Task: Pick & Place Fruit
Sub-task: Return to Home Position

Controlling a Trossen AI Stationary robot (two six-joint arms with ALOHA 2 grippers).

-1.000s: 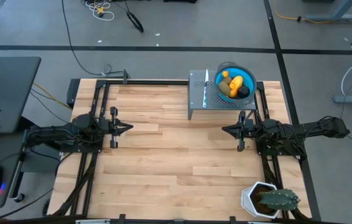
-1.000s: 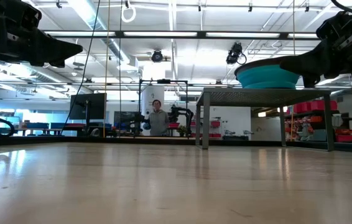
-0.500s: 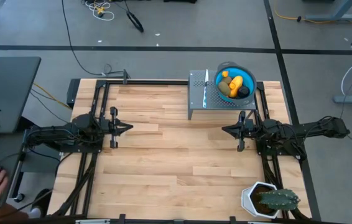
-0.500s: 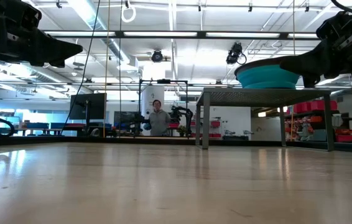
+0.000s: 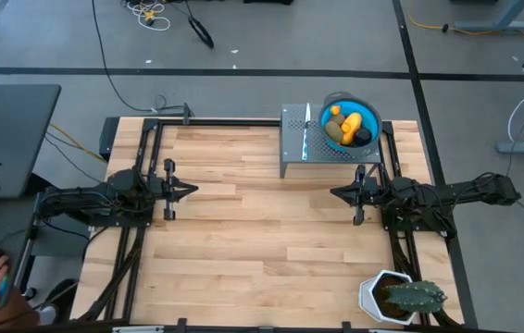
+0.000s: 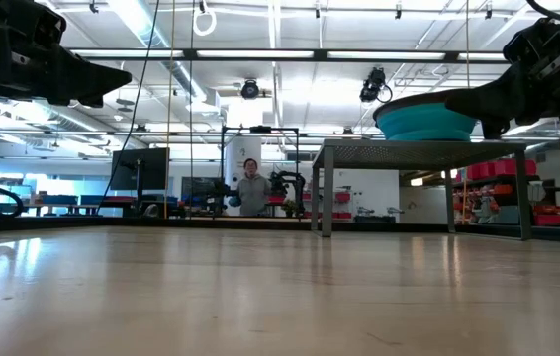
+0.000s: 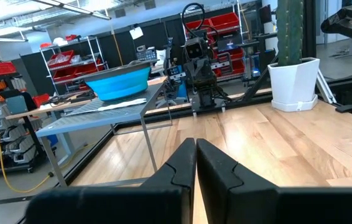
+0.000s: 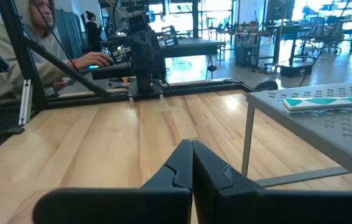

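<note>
Homing well means the left gripper (image 5: 189, 190) and right gripper (image 5: 337, 193), both clenched empty, rest level, clear of the shelf (image 5: 294, 131) holding the fruit (image 5: 349, 124).

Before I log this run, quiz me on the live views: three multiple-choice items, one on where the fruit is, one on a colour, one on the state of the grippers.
1. Where is the fruit?
A. on the bare table
B. in the bowl on the shelf
C. on the floor

2. What colour is the bowl?
A. red
B. blue
C. white

3. How do the left gripper and the right gripper stand?
A. both shut and empty
B. both wide open
C. the right one shut on a piece of fruit

Answers:
1. B: the high view shows the pieces lying inside the bowl, which stands on the shelf.
2. B: its wall shows blue in the high and low views.
3. A: each wrist view shows its gripper closed tight with nothing in it.
</note>
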